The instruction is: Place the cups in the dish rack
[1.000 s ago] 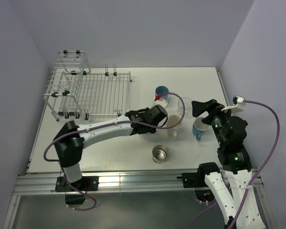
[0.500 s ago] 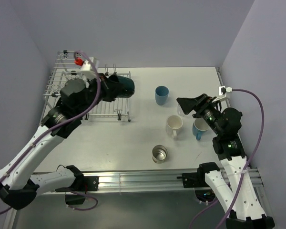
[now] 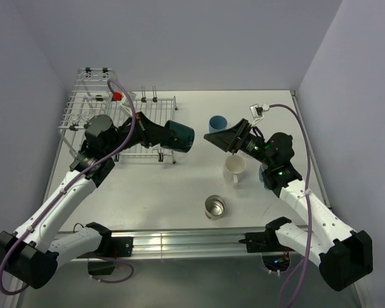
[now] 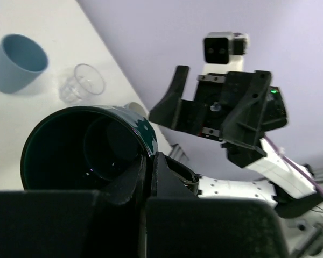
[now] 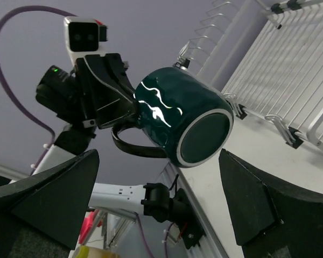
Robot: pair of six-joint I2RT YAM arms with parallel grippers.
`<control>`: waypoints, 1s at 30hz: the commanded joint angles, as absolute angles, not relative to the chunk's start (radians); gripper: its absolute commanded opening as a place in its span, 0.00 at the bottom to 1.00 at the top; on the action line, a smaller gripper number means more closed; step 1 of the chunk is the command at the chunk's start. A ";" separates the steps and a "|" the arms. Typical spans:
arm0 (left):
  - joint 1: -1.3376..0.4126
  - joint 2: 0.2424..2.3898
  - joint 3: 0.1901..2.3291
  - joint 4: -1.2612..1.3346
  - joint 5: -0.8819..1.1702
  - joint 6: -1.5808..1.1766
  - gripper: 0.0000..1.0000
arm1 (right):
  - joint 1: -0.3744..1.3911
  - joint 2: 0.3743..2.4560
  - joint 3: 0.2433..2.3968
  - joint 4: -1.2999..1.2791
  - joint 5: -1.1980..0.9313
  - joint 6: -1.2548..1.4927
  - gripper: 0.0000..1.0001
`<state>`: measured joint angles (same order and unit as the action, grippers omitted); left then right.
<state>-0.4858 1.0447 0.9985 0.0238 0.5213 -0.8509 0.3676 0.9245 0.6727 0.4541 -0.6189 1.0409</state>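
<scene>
The cups are all out of the dish rack (image 3: 155, 110); as far as I can see, nothing is loaded. One is in play: the dark teal mug (image 3: 179, 136) is up in the air, lying on its side, clamped tight in my left gripper (image 3: 159, 133) just off the rack's near right corner. My right gripper (image 3: 226, 137) faces it with its jaws spread wide and nothing in them. It is near the mug but not touching it.

On the table, the blue tumbler (image 3: 217, 123) sits just behind my right gripper. The cream mug (image 3: 234, 168) is below it, and the blue mug (image 3: 262, 174) is half hidden by my right arm. The steel cup (image 3: 214, 206) stands nearest my bases. The clear glass (image 4: 82, 82) shows beside the tumbler only in my left wrist view. So I judge that's six to go, the mug in the air included.

Half a second ago, that mug hung over the rack's right edge. Now it has swung out toward the middle. My right gripper has come left from the cup cluster to meet it. To me, this looks like a handover lining up.
</scene>
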 commanded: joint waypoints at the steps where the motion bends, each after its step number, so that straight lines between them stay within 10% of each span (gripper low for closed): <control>1: -0.433 1.014 0.973 0.408 0.742 -1.024 0.00 | 0.391 0.937 0.703 0.575 -0.603 1.046 1.00; 12: -0.325 1.130 0.786 1.174 0.896 -1.572 0.00 | 0.402 1.025 0.601 0.785 -0.546 1.075 1.00; 30: -0.325 1.157 0.781 1.141 0.890 -1.542 0.00 | 0.459 1.040 0.555 0.993 -0.445 1.181 1.00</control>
